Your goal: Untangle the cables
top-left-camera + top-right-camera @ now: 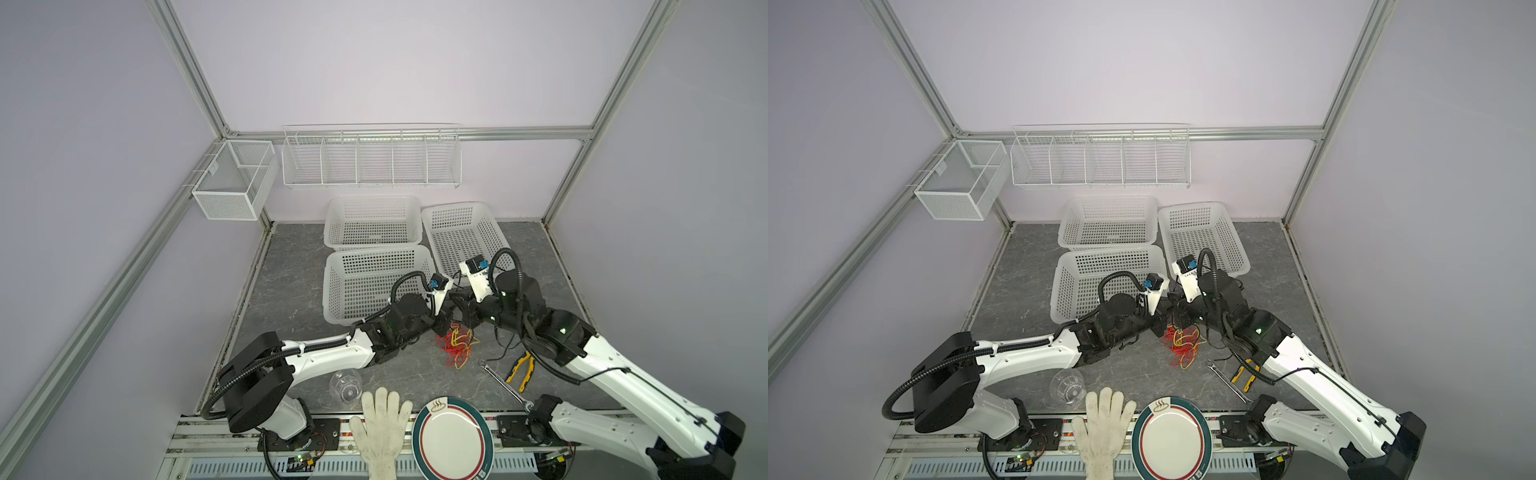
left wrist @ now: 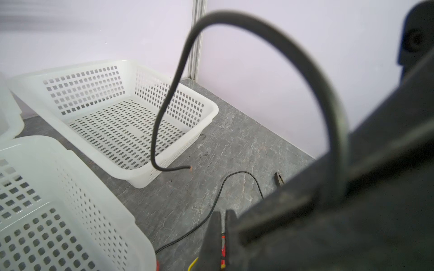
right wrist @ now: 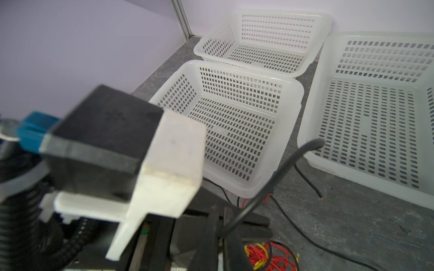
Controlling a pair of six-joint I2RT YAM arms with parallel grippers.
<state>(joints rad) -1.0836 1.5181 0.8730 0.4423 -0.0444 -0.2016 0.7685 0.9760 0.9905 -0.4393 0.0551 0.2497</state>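
Observation:
The cables [image 1: 456,344] [image 1: 1183,343] lie as a red, yellow and black tangle on the grey table, just in front of both grippers. My left gripper [image 1: 441,329] [image 2: 223,214] is shut, with red and yellow strands [image 2: 223,248] pinched between its jaws. Facing it, almost touching, my right gripper [image 1: 467,322] [image 3: 220,211] is shut on the black cable [image 3: 281,169]. That cable arcs up out of the jaws in a loop [image 2: 178,68], and its free end [image 2: 189,167] hangs just above the table. The rest of the tangle [image 3: 270,258] lies under the right gripper.
Three white perforated baskets [image 1: 365,286] [image 1: 372,220] [image 1: 465,237] stand right behind the grippers. Yellow-handled pliers [image 1: 524,370] and a wrench [image 1: 503,384] lie right of the tangle. Along the front edge are a clear glass [image 1: 345,384], a white glove [image 1: 382,428] and a plate [image 1: 453,436].

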